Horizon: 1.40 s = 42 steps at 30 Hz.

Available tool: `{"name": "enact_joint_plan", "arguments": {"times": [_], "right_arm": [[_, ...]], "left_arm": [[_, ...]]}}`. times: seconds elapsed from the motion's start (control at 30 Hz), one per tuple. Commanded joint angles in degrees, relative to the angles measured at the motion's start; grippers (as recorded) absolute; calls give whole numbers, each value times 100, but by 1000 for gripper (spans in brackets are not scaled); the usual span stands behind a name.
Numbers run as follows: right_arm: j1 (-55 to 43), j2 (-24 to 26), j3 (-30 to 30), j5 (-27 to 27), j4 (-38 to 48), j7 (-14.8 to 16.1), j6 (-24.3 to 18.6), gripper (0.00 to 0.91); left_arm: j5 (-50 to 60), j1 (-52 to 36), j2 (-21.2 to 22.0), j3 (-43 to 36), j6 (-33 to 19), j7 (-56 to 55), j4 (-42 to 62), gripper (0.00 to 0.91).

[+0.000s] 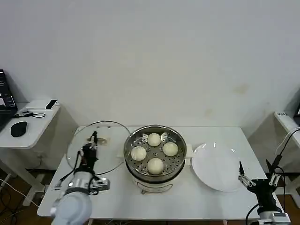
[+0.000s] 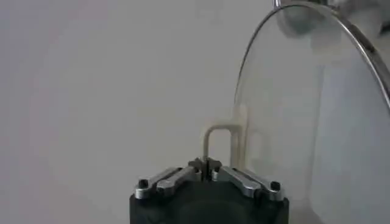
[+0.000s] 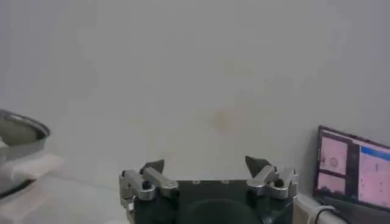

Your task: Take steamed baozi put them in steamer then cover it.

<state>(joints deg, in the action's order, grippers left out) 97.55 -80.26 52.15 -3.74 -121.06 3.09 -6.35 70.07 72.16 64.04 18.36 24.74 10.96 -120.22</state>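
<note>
The steamer [image 1: 154, 127], a shiny steel pot with a perforated tray, stands mid-table. Several cream-white steamed baozi [image 1: 154, 139] sit inside it. Left of the pot is the clear glass cover [image 1: 112, 154]. My left gripper [image 1: 93, 139] is shut on its pale handle [image 1: 102, 140]. In the left wrist view my left gripper [image 2: 206, 164] pinches the cream handle [image 2: 219, 131], with the cover's broad glass face showing to the right of it. My right gripper [image 1: 255, 168] waits open by the table's front right corner. Nothing lies between the fingers of my right gripper [image 3: 206, 163], and the steamer's rim [image 3: 24, 128] shows far off.
A flat white plate [image 1: 216, 166] lies right of the pot, near my right gripper. A small side table [image 1: 28, 124] with a black mouse stands off to the left. Another surface [image 1: 286, 122] is at the right edge. A lit screen [image 3: 353, 173] is in the right wrist view.
</note>
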Motion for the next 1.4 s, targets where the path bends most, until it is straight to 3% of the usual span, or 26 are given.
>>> {"name": "enact_joint_plan", "arguments": {"times": [0.03,0.33,0.57,1.4], "right_arm": [[-104,-317,-77,547,332,-81,-80,907],[-199,-292,-186,572,449,-117,-113,907],[-215,-307,-301,618,470,-117,-122,907],[-152,-257,-407,686,577,-115,-188,907]], "left_arm": [[462,-1192,555,-1531,485,598,608,0],[1409,-1562,1524,-1965,555,868,856,0],[1980,-1422,1957,-2141,519,884,981,0],[2633,-1235,2420,-2270,347,751,1485,0]]}}
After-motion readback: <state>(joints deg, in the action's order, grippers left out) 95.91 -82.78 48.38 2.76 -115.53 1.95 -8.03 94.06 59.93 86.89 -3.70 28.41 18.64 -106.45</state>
